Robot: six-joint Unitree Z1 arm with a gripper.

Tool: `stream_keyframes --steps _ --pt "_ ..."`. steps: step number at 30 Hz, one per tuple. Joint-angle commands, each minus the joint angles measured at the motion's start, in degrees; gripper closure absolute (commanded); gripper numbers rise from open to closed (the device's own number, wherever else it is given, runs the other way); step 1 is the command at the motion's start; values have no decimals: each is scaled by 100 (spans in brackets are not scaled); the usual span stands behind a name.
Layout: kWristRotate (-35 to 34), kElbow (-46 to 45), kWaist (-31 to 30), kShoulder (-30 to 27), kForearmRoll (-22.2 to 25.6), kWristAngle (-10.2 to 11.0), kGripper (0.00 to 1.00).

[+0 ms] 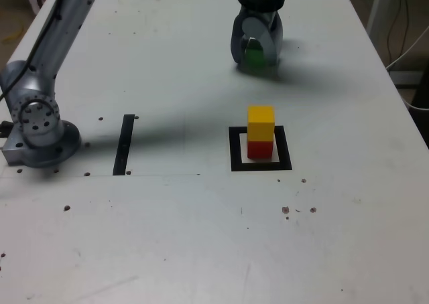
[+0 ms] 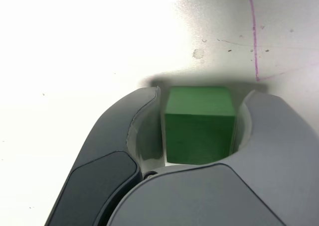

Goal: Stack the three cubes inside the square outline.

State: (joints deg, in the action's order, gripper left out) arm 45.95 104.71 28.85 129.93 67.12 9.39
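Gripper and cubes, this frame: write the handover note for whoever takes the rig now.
Gripper: around the green cube, jaws close at its sides; a firm grip can't be confirmed.
Yellow cube: on top of the red cube, inside the square outline.
Done: two cubes stacked.
Left: secure green, lift it, set it on yellow, release.

The yellow cube [image 1: 261, 122] sits on top of the red cube [image 1: 260, 149], and the two stand inside the black square outline [image 1: 236, 158]. A narrow straight black strip [image 1: 123, 145] lies flat on the white table [image 1: 174, 244], well apart toward the exterior view's left, between the outline and the arm's round base [image 1: 50, 150].
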Motion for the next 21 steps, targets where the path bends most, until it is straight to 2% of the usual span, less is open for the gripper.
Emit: stream_keyframes --steps 1,12,21 --pt "17 -8 7 -28 -14 -35 79" --pt "21 16 -3 -127 -31 -167 81" --pt "-332 36 -332 -850 194 -209 82"
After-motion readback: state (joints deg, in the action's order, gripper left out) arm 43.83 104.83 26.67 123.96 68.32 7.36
